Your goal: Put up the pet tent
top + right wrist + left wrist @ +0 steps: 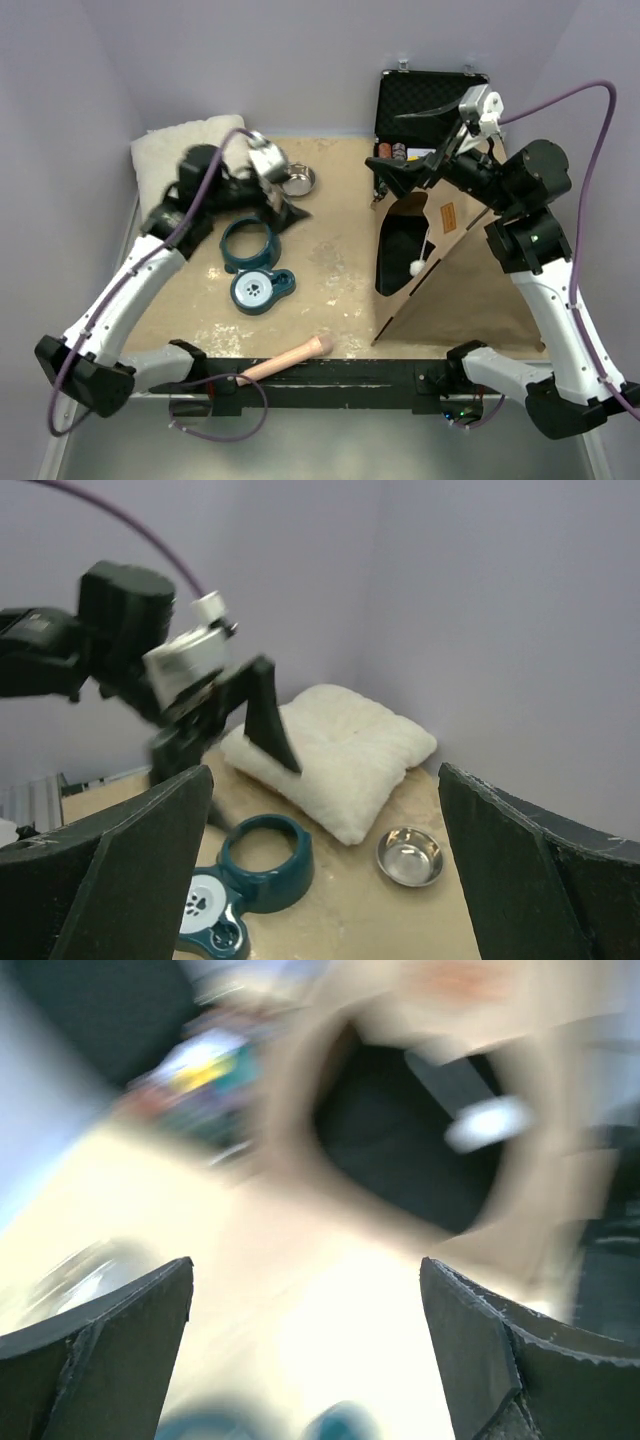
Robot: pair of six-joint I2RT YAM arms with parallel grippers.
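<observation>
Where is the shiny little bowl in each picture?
Top view: bowl, back middle, right of the pillow.
Left wrist: blurry shiny patch at left edge, probably it.
Right wrist: bottom middle, in front of the pillow.
Shared landmark: the teal dish nearby.

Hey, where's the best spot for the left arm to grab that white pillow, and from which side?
Take the pillow by the thick side edge facing the steel bowl, coming in from the middle of the table with the left gripper open. It lies flat, tucked into the back left corner, so that edge looks free, and the soft filling should squash easily.
</observation>
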